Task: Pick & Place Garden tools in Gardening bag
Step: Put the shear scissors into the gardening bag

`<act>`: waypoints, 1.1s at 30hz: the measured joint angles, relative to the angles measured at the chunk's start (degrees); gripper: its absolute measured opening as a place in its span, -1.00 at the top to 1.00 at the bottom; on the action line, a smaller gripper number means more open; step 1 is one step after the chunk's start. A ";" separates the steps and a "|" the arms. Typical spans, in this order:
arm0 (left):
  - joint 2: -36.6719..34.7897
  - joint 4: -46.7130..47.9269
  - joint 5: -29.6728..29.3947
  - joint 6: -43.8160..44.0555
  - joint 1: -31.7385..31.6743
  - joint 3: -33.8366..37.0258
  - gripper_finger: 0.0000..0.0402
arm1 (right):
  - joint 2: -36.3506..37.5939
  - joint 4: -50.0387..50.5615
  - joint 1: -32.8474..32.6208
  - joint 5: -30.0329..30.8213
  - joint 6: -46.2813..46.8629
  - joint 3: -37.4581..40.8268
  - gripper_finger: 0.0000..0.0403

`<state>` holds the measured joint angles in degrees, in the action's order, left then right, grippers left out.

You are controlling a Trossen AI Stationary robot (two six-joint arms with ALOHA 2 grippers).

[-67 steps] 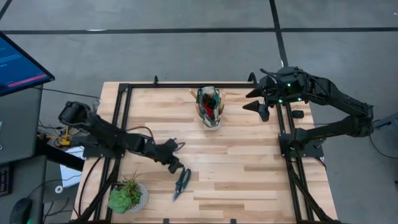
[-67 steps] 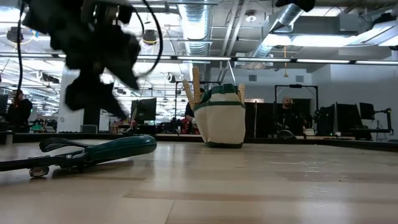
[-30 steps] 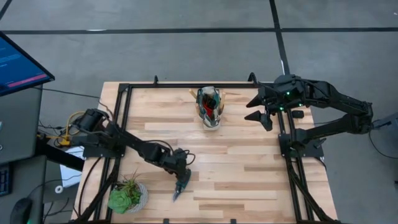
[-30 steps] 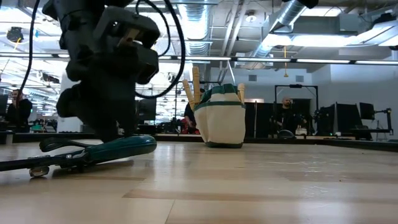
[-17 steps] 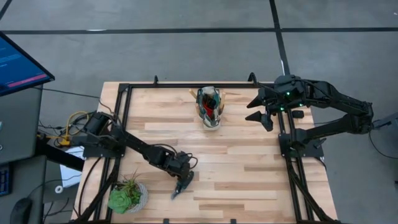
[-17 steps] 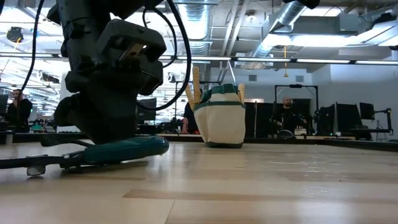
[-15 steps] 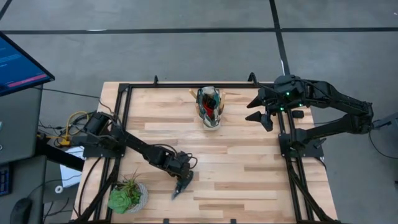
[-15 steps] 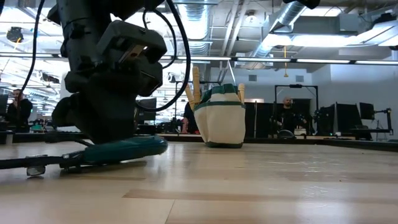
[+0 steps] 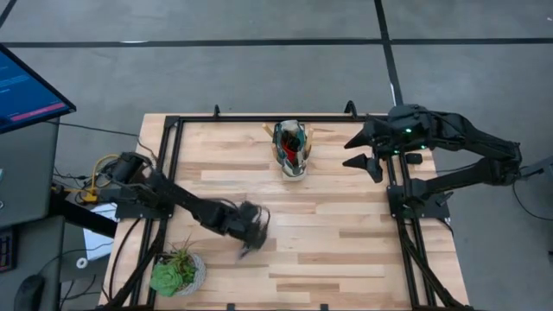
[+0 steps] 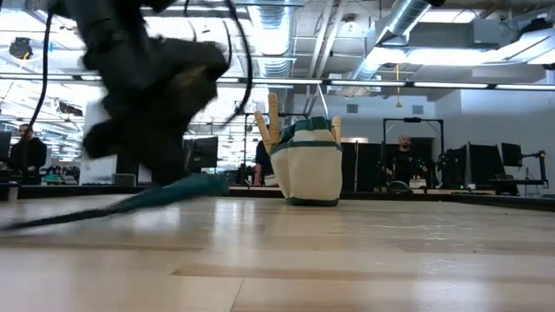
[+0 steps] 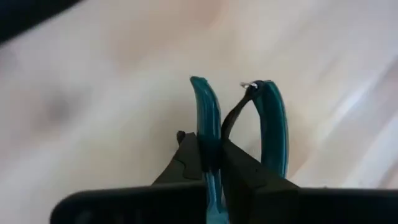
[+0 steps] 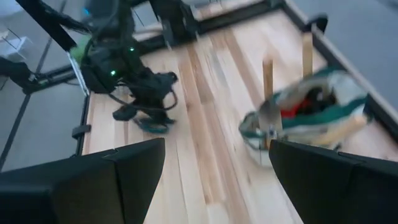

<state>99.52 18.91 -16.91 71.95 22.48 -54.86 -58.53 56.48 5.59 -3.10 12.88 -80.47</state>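
The pruning shears [image 10: 165, 196], with teal handles, lie slanted over the near left of the table. My left gripper [image 9: 250, 233] is shut on them from above; in its wrist view the two handles [image 11: 239, 118] stand up past the fingers. The gardening bag [image 9: 292, 148], cream with green trim, stands upright on its base at the far middle, and wooden tool handles [image 10: 273, 117] stick out of it. My right gripper [image 9: 367, 149] hovers open to the right of the bag, holding nothing. My left gripper pinches one teal handle of the shears [image 11: 206, 115] between its two fingers [image 11: 185, 160]; the other handle [image 11: 273, 124] stands free beside them. The fingers come down from above. The shears are tilted, the handle end [image 10: 208, 183] raised and the blade end [image 10: 26, 221] low by the table.
A round pot with a green plant [image 9: 177, 272] stands at the near left corner, close to the left arm. Black frame rails [image 9: 173, 173] run along the table's left, far and right sides. Bare wood [image 9: 346, 233] lies between the shears and the bag.
My left gripper has come down onto the shears and shut on one handle. It has then moved up and a little toward the far edge. The shears' handle end has risen off the table, while the blade end has stayed low.
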 joint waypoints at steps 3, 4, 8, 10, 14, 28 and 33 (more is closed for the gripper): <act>-5.75 -2.80 -13.17 -3.26 -0.11 -0.34 1.00 | 2.31 -2.24 -2.54 3.35 -0.68 0.00 -0.40; -7.60 -3.70 -17.61 -4.97 -0.09 -0.34 1.00 | 3.16 -2.86 -3.36 4.48 -0.80 -0.02 -0.40; -12.95 -11.99 -30.26 -19.21 -1.54 -0.28 1.00 | 6.27 -3.29 -5.74 9.73 -0.62 -0.04 -0.40; -14.70 -18.51 -33.12 -28.70 -2.68 -0.43 1.00 | 7.37 -3.22 -6.60 11.58 -0.22 -0.04 -0.40; -14.64 -28.70 -34.40 -43.41 -6.27 -0.36 1.00 | 8.55 -3.30 -8.14 14.33 -0.17 0.81 -0.40; -19.41 -32.91 -37.23 -55.75 -9.29 -0.39 1.00 | -2.80 -23.34 -10.70 13.62 -1.56 25.27 0.42; -21.84 -32.89 -38.75 -58.82 -9.23 -0.39 1.00 | -12.69 -28.41 -8.27 6.14 -7.62 25.29 0.93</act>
<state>77.67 -13.98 -55.66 13.13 13.25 -55.24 -71.22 28.07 -2.68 3.04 5.26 -55.18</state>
